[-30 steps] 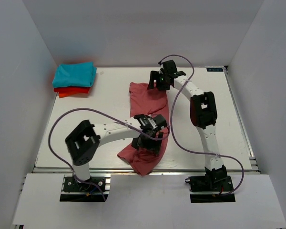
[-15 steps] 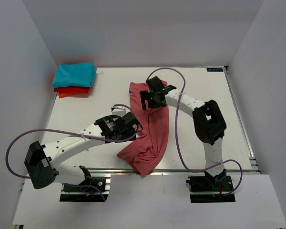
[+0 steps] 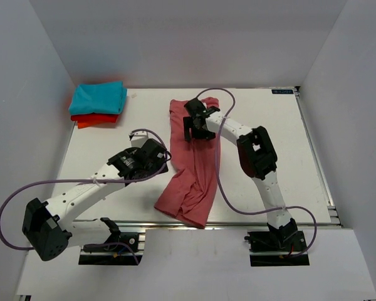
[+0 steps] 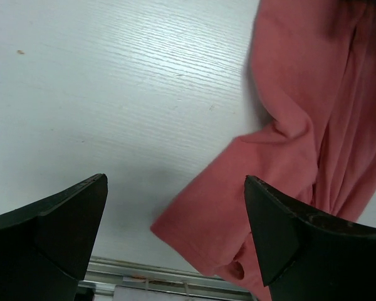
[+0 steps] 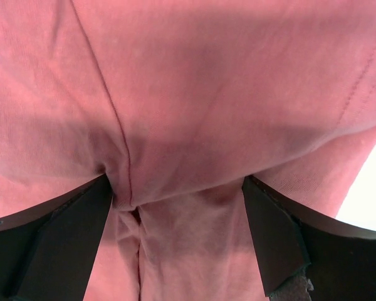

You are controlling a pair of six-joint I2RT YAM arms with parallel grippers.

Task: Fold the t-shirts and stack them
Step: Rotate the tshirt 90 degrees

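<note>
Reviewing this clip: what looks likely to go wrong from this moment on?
The salmon t-shirt has its near end at the table front edge, so a pull toward the bases may drag it off. The right tool is open above a bunched crease, and closing there may pinch several layers. The left tool is open over only a corner of cloth and may catch little.

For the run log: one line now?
left gripper open by pink shirt | right gripper open over it | turquoise shirt atop orange shirt

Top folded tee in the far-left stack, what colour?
Turquoise; the folded cloth tee shows best in the top external view.
</note>
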